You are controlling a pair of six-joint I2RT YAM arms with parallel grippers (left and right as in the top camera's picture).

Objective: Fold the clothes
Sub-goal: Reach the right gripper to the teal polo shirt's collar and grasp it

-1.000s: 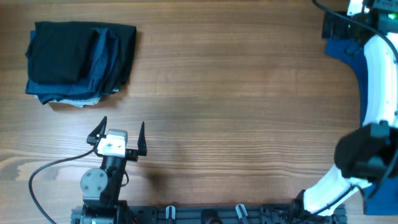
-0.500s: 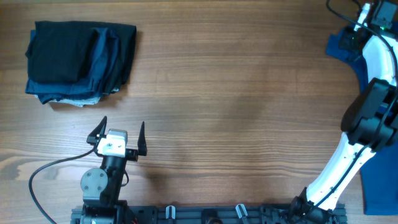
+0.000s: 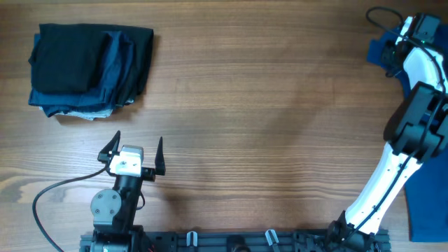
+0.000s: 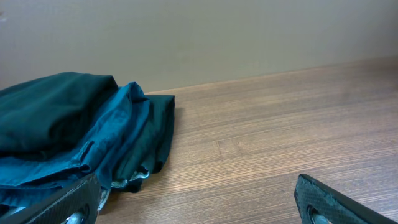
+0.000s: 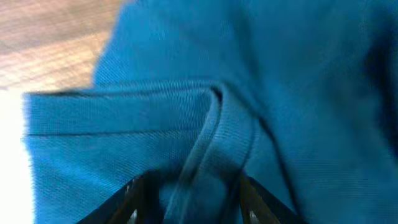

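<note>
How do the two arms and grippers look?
The left arm is black with a grey round joint, a white plate and a black cable; the left gripper has two pointed black fingers. The right arm has white links and black joints.

table (image 3: 266, 105): wood-grain top, mid-brown, smooth, low satin sheen
polo shirt (image 5: 186, 124): bright blue cloth, fine ribbed knit at the collar band, matt, soft
folded garments (image 3: 91, 68): dark cloth, matt and limp, the bluer layers lightly creased
left gripper (image 3: 138, 136): black matt plastic fingers, white smooth body
right arm (image 3: 385, 178): white smooth shell with slight gloss, black matt joints
</note>
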